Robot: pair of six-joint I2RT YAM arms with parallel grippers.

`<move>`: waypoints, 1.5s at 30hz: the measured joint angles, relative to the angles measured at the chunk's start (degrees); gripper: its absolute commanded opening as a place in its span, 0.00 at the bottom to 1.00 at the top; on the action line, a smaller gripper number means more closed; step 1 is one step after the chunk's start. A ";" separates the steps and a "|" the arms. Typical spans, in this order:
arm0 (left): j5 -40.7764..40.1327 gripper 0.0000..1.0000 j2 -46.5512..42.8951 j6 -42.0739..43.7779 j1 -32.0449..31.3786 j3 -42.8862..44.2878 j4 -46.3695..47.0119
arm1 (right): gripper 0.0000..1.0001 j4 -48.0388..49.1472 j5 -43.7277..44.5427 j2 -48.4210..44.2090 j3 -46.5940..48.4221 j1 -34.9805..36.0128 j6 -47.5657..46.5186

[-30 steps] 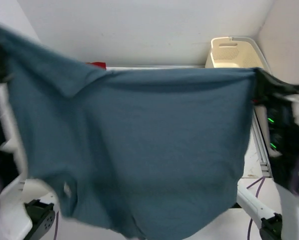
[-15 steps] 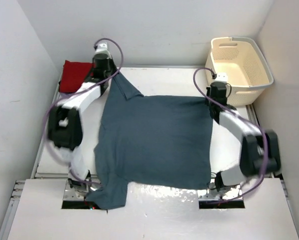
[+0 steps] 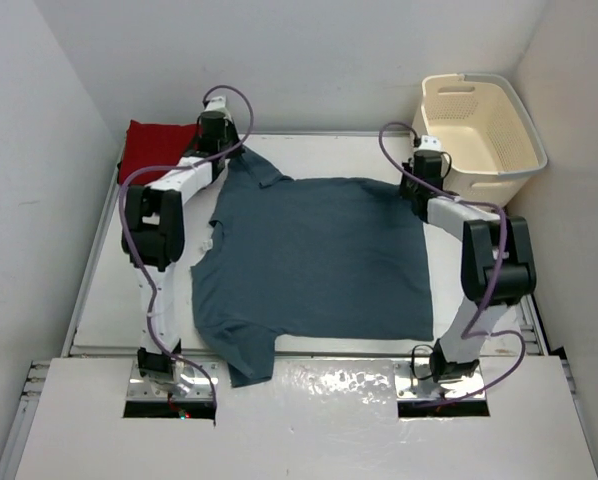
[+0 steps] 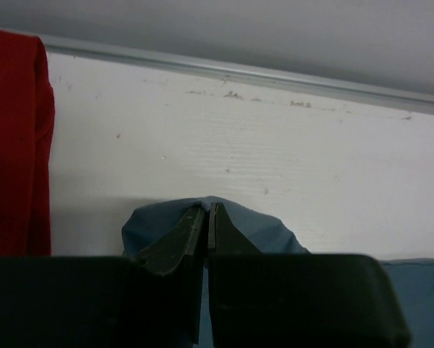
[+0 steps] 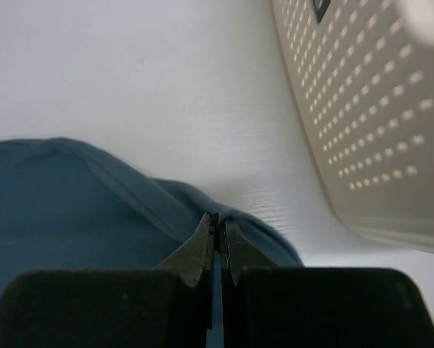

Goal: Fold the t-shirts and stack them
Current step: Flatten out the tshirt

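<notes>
The teal t-shirt (image 3: 309, 260) was spread flat on the table (image 3: 109, 290), one sleeve reaching past the near edge. Its far corners were clamped — one in the left gripper (image 4: 207, 217)'s jaws, the other in the right gripper (image 5: 217, 232)'s. Beyond were seen a red t-shirt (image 3: 154, 145), left, and a basket (image 3: 479, 120), right.

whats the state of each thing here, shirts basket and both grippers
teal t-shirt: spread flat, unfolded
red t-shirt: compact pile, far-left corner
laundry basket: upright
left gripper: shut on the teal t-shirt, far-left end
right gripper: shut on the teal t-shirt, far-right end
</notes>
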 measured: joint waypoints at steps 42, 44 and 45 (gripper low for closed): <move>-5.73 0.00 -86.97 -3.10 0.00 2.78 -17.25 | 0.00 -32.74 -1.46 -66.99 22.88 0.17 -3.30; -7.45 0.00 -84.70 -3.10 0.00 -2.99 -14.45 | 0.00 -30.12 0.17 -64.85 17.68 0.24 -3.39; -8.61 0.00 -82.77 -3.10 0.00 -6.29 -13.18 | 0.00 -28.44 1.14 -63.25 14.49 0.26 -3.41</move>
